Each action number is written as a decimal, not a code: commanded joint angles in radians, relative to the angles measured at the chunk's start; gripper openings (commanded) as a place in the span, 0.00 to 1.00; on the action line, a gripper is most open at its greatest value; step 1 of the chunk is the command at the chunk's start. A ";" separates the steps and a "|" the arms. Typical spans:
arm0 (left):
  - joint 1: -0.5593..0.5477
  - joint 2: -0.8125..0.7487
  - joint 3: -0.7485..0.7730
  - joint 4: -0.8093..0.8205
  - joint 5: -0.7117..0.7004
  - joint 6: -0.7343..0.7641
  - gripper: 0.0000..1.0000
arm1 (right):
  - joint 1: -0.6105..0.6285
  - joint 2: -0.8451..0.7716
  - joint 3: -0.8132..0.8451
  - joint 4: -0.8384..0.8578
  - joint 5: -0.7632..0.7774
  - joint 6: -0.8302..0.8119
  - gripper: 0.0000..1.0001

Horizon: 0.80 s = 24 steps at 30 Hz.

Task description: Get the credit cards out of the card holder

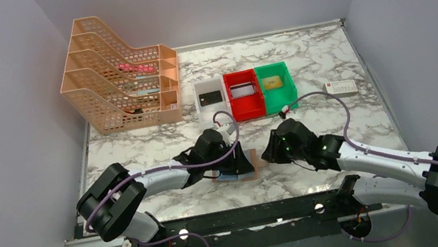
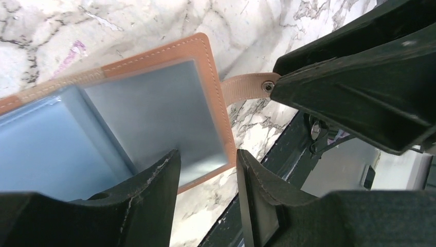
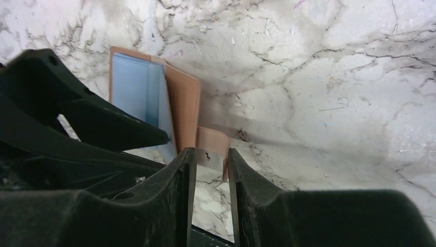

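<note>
The card holder (image 1: 234,176) lies spread near the table's front edge, tan with pale blue inner panels (image 2: 154,113). My left gripper (image 1: 245,163) is open, its jaws (image 2: 208,157) astride the near corner of the holder's right flap. My right gripper (image 1: 269,153) is nearly closed (image 3: 211,153) on the holder's snap tab (image 3: 212,141), and the tab (image 2: 247,86) curves loosely between its tips. The right flap (image 3: 182,103) looks tilted up. I see no card showing in the holder. A black card (image 1: 210,98) lies in the white bin (image 1: 197,89).
A red bin (image 1: 247,112) holding a grey card and a green bin (image 1: 289,87) holding a yellowish card stand behind the grippers. A peach file rack (image 1: 120,80) is at back left. A small white box (image 1: 340,87) lies at right. A black rail (image 1: 220,222) runs along the front edge.
</note>
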 commanded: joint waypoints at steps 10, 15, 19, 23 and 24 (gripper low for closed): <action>-0.028 0.011 -0.017 -0.007 -0.042 0.018 0.31 | -0.004 0.120 0.133 0.122 -0.142 -0.083 0.19; -0.030 0.013 -0.007 -0.018 -0.039 0.024 0.29 | -0.004 0.210 0.157 0.193 -0.239 -0.107 0.19; -0.029 0.004 -0.008 -0.015 -0.043 0.017 0.29 | -0.004 0.286 0.160 0.209 -0.240 -0.112 0.19; -0.030 -0.029 -0.010 -0.046 -0.071 0.023 0.29 | -0.004 0.378 0.159 0.179 -0.186 -0.116 0.19; -0.030 -0.045 -0.011 -0.064 -0.084 0.027 0.30 | -0.004 0.394 0.150 0.176 -0.172 -0.116 0.19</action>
